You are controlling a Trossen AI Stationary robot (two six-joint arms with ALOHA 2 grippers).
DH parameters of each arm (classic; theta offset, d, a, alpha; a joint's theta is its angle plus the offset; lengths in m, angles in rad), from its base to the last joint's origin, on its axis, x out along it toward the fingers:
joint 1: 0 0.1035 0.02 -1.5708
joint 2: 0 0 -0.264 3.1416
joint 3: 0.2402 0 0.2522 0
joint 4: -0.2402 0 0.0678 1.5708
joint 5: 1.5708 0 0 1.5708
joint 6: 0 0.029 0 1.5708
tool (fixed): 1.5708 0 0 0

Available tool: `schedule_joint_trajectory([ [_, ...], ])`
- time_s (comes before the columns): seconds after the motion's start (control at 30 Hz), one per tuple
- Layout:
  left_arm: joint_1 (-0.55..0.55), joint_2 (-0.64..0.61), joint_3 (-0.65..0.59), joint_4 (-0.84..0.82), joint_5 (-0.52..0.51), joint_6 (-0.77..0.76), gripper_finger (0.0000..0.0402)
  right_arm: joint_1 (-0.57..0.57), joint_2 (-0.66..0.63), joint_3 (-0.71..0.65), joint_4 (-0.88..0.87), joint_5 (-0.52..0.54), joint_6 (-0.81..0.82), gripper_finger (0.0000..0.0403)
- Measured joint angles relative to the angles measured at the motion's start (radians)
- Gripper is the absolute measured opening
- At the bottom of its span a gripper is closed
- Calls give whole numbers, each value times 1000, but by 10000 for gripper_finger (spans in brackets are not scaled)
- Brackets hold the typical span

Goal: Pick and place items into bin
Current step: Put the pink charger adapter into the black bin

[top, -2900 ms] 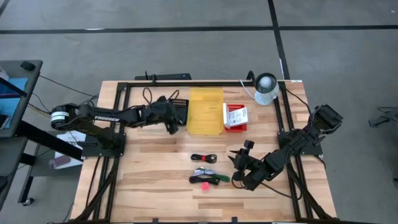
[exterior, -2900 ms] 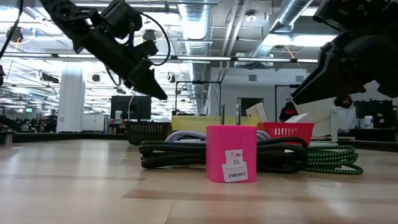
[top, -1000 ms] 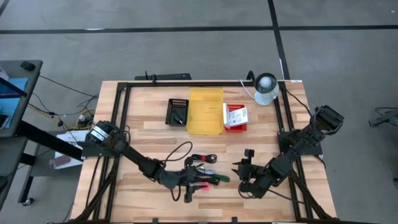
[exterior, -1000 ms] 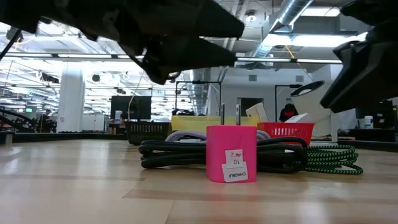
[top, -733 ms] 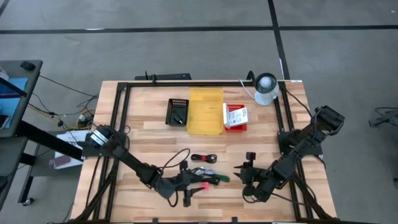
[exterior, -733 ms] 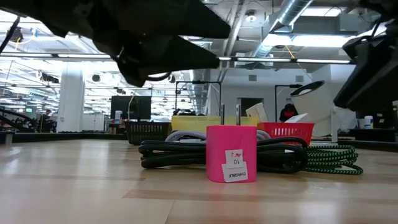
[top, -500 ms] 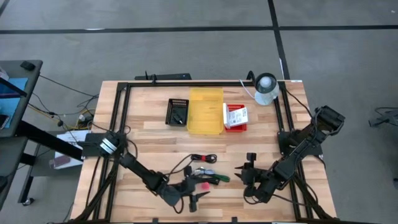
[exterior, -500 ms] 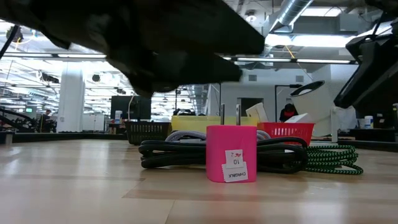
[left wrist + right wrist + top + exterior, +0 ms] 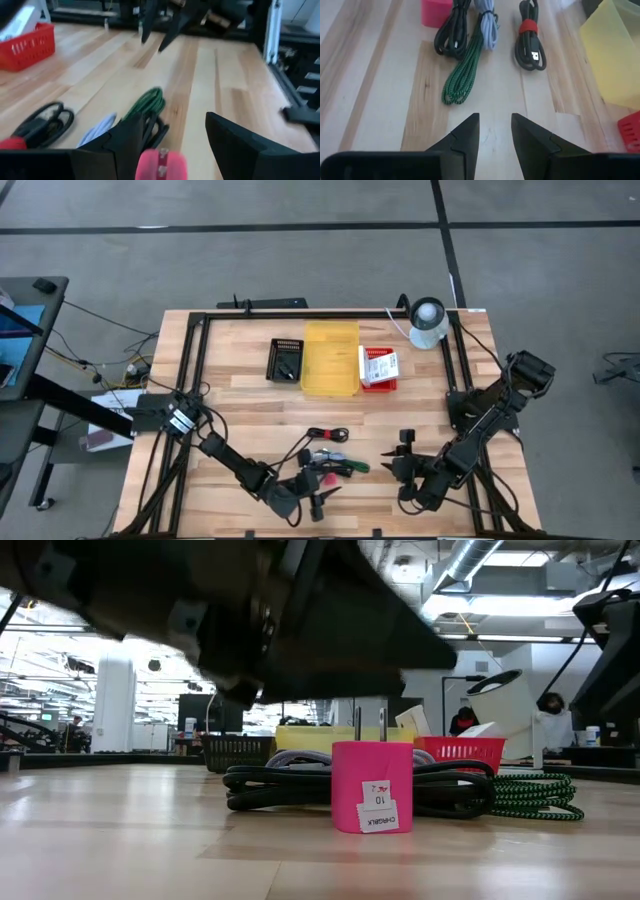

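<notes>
Your left gripper (image 9: 167,135) hung spread just over the pink plug (image 9: 161,166), which stood near the table's front edge touching the black cable (image 9: 290,787) coiled behind it, well apart from the yellow bin (image 9: 330,358). The plug looked small, rigid and light, so I would have pinched it across its flat sides, low enough to miss the prongs; the soft cables beside it could snag and drag along. Your right gripper (image 9: 495,131) waited nearby, fingers parted, facing the green cable (image 9: 465,70).

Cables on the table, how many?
4: black cable with red tie lies apart toward the bins; green braided, lavender and black cable sit bundled beside the pink charger. More may be hidden.
</notes>
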Motion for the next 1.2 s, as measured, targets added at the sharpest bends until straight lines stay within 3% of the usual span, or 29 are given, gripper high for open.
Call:
schedule_joint_trajectory([
  [0.53, 2, 0, -1, -129, -7, -84, 207, 4, 0, 0, -1, 2, 0, 107],
  [1.0, 48, 0, -1, -187, 130, -84, 207, 4, 0, 0, -1, 1, 0, 107],
  [1.2, 51, -1, -1, -207, 140, -101, 207, 4, 0, 0, -4, 1, 0, 107],
])
